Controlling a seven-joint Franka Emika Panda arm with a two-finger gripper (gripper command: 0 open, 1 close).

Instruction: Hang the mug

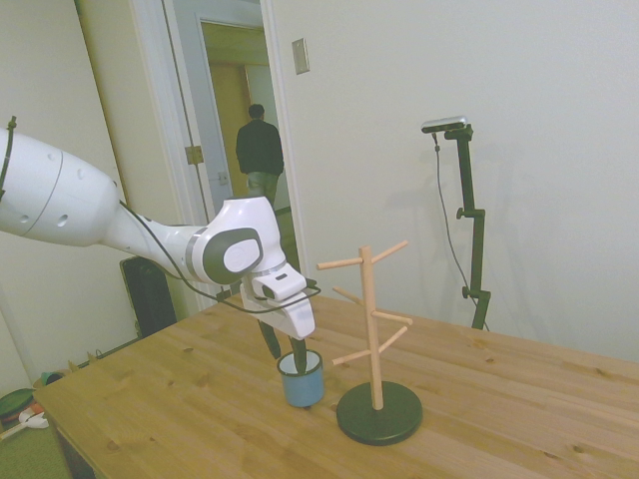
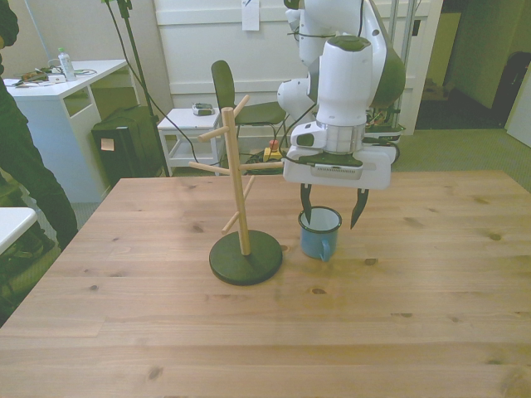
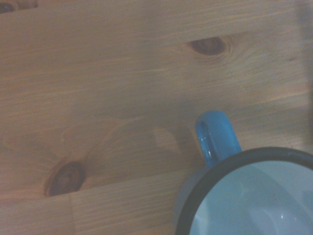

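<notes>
Clearly the mug [image 2: 320, 233] stands upright on the surface [image 2: 415, 315] beside the rack [image 2: 241, 199]; claw [image 2: 331, 209] is spread apart astride its rim. Light, stiff, slippery enamel (prob. grip the wall, handle [image 3: 215, 136] free).

no legible text, labels, nos.

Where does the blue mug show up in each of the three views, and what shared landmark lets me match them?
Side view: the mug stands on the table, low and centre, just left of the rack's dark base.
Front view: the mug stands centre frame, to the front view's right of the rack's dark base, under the open gripper.
Wrist view: the mug's rim and handle fill one corner.
Shared landmark: the wooden mug rack, absent from the wrist view.
</notes>
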